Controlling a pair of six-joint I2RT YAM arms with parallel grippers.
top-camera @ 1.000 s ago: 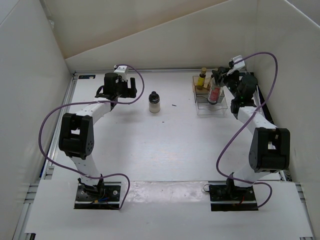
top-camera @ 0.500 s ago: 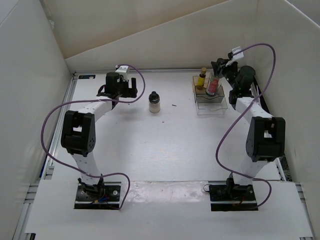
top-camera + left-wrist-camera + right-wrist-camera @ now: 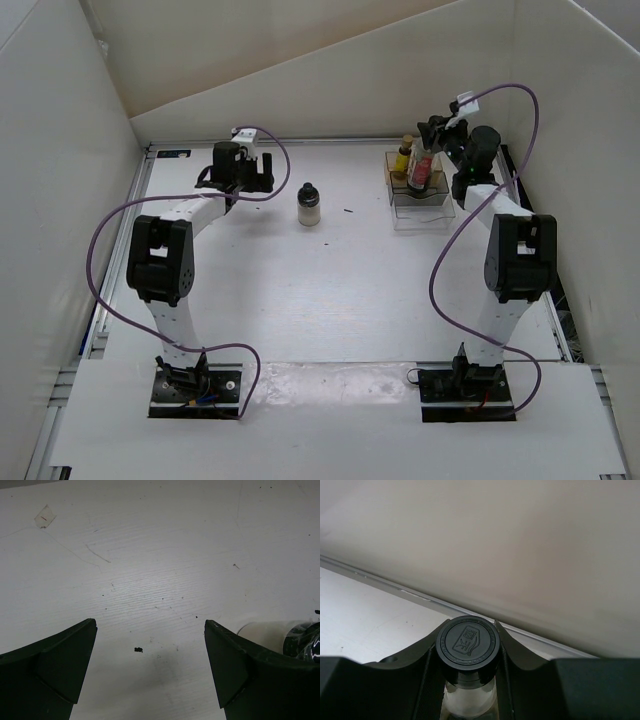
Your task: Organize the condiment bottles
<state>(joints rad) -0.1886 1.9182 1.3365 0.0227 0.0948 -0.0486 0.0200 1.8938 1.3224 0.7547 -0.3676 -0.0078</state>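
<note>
Roughly halfway, I judge: a yellow bottle (image 3: 404,156) stands in the rack (image 3: 440,208) at 1 o'clock, the right hand (image 3: 468,642) grasps the tall red bottle (image 3: 421,172) there (seated or not, unclear), and the squat jar (image 3: 309,204) waits on the tabletop (image 3: 300,300) beside the released left hand (image 3: 150,670).
</note>
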